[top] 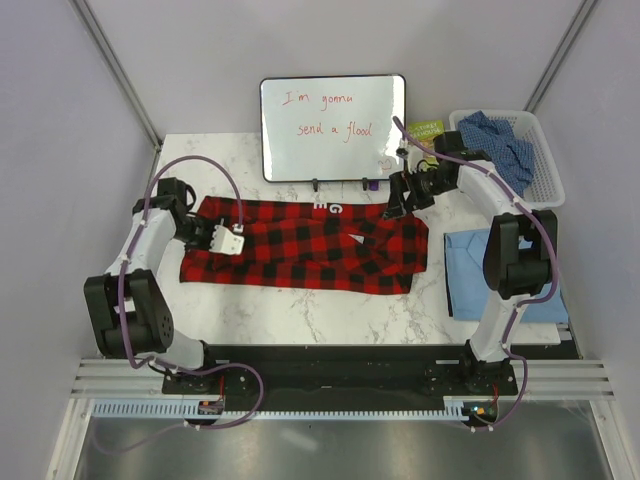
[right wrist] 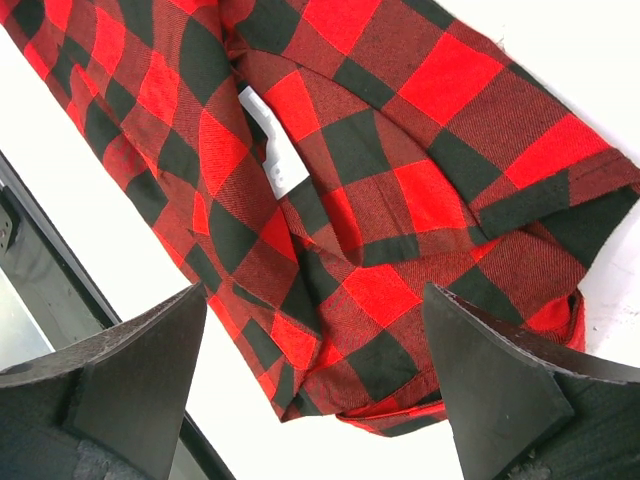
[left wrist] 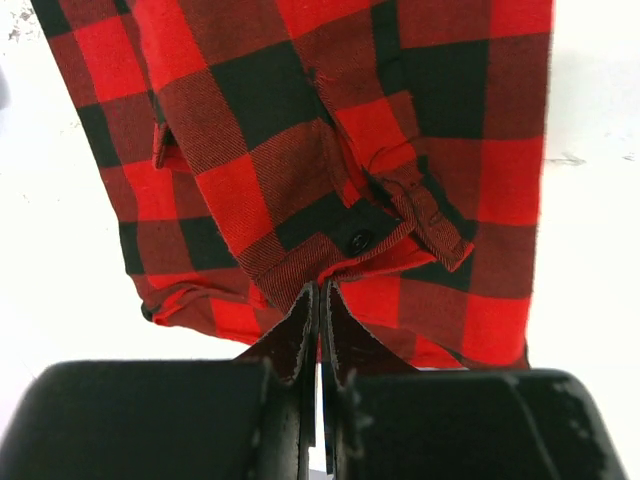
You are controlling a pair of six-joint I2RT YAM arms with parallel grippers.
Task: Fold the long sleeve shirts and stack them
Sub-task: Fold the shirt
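Left jaws shut, empty, above the flannel [left wrist: 250,170] — clear only from its wrist view — right jaws wide, empty

The counter [top: 300,312] is white with thin grey lines like marble. Plain pale walls [top: 330,40] stand close around it on three sides, and thin metal poles [top: 115,72] run up the back corners. A small whiteboard [top: 333,128] with red writing stands at the back, near a white basket [top: 547,175], and the light is soft and even.
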